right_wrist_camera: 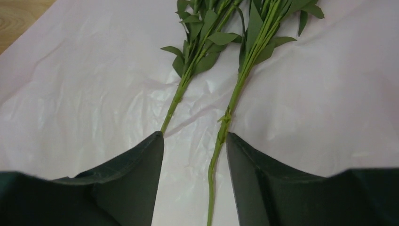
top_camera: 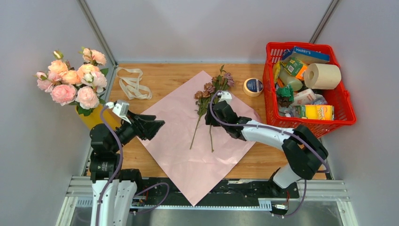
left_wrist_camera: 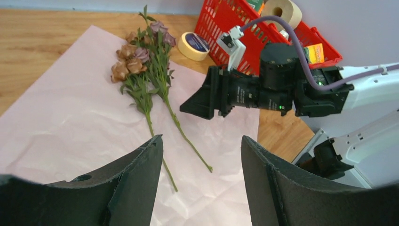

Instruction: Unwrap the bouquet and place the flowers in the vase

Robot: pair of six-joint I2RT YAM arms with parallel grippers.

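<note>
Flowers point(top_camera: 73, 82) mostly at the far left: pink and peach heads bunched upright in the yellow vase point(top_camera: 94, 118), at the left edge of the tabletop point(top_camera: 164, 75). Cream ribbon point(top_camera: 133, 84) loose on the wood just right of the blooms, towards the back. Left gripper point(top_camera: 159, 128) near the vase, pointing right at the left corner of the paper, jaws wide apart, nothing between them.

Pink wrapping paper point(top_camera: 188, 155) spread flat as a diamond across the middle, near corner reaching over the rail by the arm bases. Two stems point(top_camera: 209, 94) with brownish-mauve heads and green leaves side by side on the paper right of centre, heads towards the back.

Right gripper point(top_camera: 208, 118) low over their bare lower ends, jaws partly apart. One stem between the fingers, close against one inner edge, not visibly squeezed; the other stem running to the tip of the opposite finger.

Tape roll point(top_camera: 253, 86) flat on the wood. Red basket point(top_camera: 348, 115) at the far right, packed with packets and a paper roll.
</note>
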